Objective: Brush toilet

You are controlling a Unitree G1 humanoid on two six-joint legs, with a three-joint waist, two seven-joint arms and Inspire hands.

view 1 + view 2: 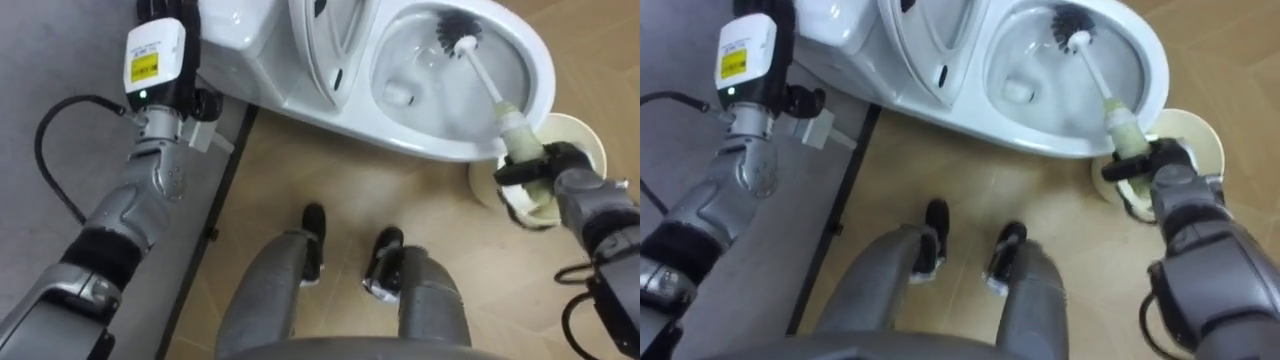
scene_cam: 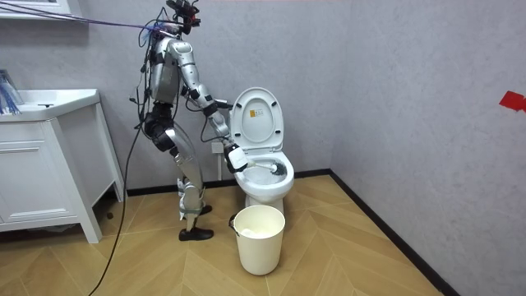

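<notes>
The toilet (image 1: 340, 115) looks like smooth, glossy ceramic, the brush (image 1: 481, 68) handle like plastic, and the floor (image 1: 330, 180) like matt wood.

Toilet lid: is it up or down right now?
Up. The lid stands upright above the bowl, and the brush held by the right hand reaches into the open bowl.

The left hand (image 1: 165, 12) runs off the top edge beside the toilet (image 1: 260, 60); the right hand (image 1: 545, 175) covers the brush (image 1: 485, 75)'s grip.
</notes>
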